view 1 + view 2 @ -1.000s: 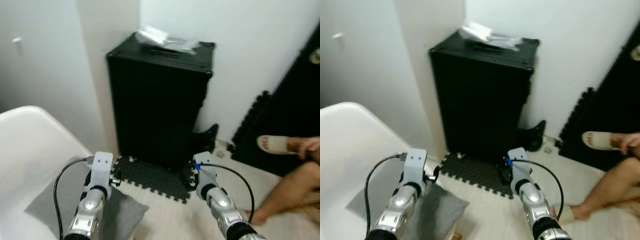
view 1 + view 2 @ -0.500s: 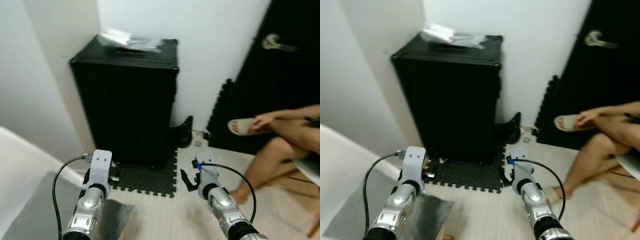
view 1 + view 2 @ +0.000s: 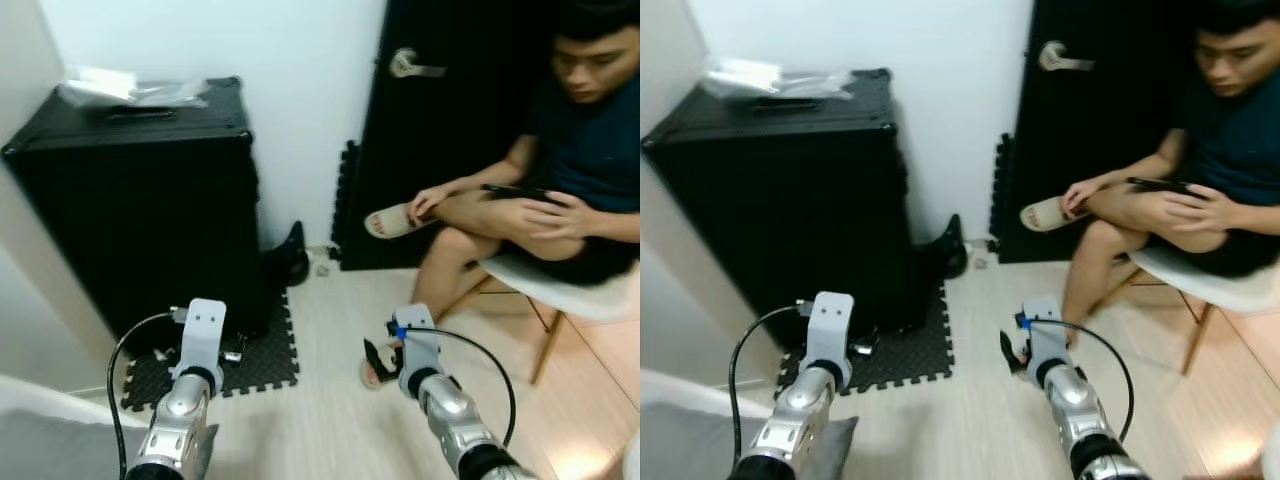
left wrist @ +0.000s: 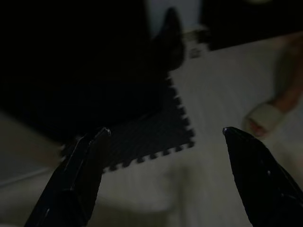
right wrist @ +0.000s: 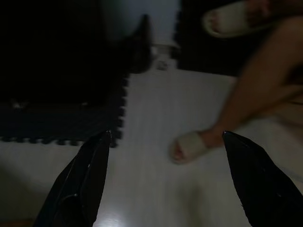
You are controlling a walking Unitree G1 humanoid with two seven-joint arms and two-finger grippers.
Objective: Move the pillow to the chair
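Both arms reach forward over a pale wood floor [image 3: 330, 330]. The left gripper [image 4: 163, 142] has its jaws spread wide with nothing between them, above the edge of a dark foam mat [image 3: 255, 365] that lies at the foot of a tall black case [image 3: 130, 200]. The right gripper [image 5: 163, 142] likewise has its jaws spread and empty, over bare floor near a person's sandalled foot [image 5: 191, 146]. The grey pillow [image 3: 700, 445] lies at the near left, low beside the left arm, just in front of a white edge [image 3: 690, 392]; neither gripper touches it. On top of the black case rests a clear plastic bag [image 3: 125, 90]; what is in it cannot be made out. A dark shoe [image 3: 290, 255] leans between the case and a black door [image 3: 450, 130] with a metal handle [image 3: 410, 65]. At the far right a person [image 3: 560, 170] sits on a white chair [image 3: 560, 295] with wooden legs, one leg crossed, holding a phone [image 3: 515, 190].
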